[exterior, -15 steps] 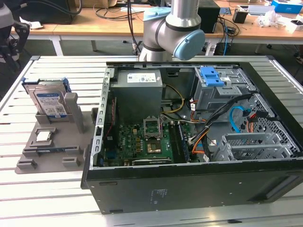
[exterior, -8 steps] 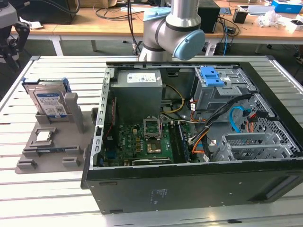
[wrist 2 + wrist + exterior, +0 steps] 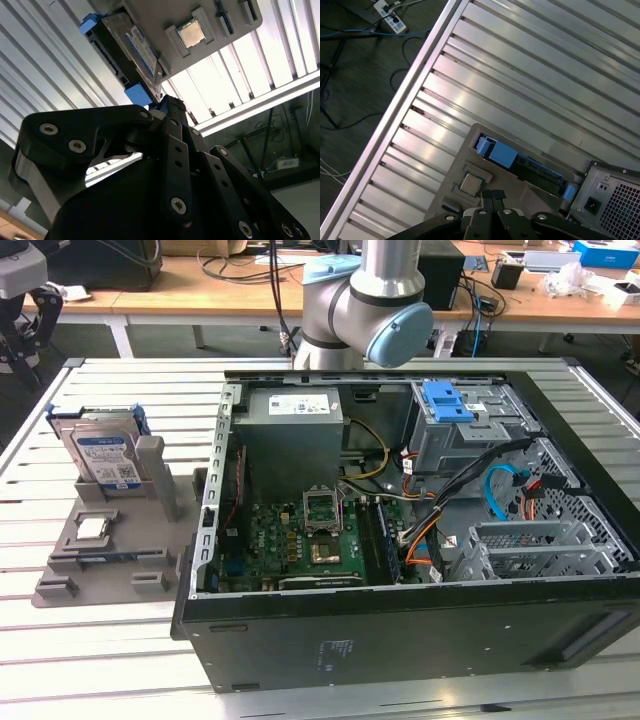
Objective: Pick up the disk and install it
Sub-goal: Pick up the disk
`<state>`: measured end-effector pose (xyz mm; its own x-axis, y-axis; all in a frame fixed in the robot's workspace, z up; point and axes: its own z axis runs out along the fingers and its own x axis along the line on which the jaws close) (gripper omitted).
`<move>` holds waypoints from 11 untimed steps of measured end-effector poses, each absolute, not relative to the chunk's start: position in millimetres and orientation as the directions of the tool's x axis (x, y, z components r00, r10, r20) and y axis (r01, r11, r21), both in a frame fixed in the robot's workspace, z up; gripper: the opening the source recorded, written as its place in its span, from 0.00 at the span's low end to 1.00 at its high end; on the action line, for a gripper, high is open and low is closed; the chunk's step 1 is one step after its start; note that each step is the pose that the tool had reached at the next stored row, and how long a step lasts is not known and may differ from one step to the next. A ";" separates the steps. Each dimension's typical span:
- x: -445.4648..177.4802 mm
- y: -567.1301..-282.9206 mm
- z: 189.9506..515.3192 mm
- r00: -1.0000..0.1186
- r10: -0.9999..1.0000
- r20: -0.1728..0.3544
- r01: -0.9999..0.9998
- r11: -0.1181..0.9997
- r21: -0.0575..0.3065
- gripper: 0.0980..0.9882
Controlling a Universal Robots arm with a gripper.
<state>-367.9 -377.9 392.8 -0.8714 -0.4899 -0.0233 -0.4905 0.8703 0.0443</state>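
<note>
The disk [image 3: 105, 455] stands on its edge in a grey holder [image 3: 135, 540]. The holder lies on the table [image 3: 100, 660] just beside the open case [image 3: 400, 640], at the exterior view's left of it. The gripper [image 3: 493, 196] hangs high above the holder, with its fingers together and nothing between them.

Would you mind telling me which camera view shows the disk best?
The exterior view: the disk stands upright in its grey holder, label facing the camera, unobstructed. The second wrist view shows it obliquely, label and blue rails foreshortened. The first wrist view shows its narrow edge with the blue rails.
</note>
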 end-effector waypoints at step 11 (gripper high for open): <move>-367.9 -378.0 392.8 -0.792 -0.610 -0.023 -0.610 0.791 0.044 0.01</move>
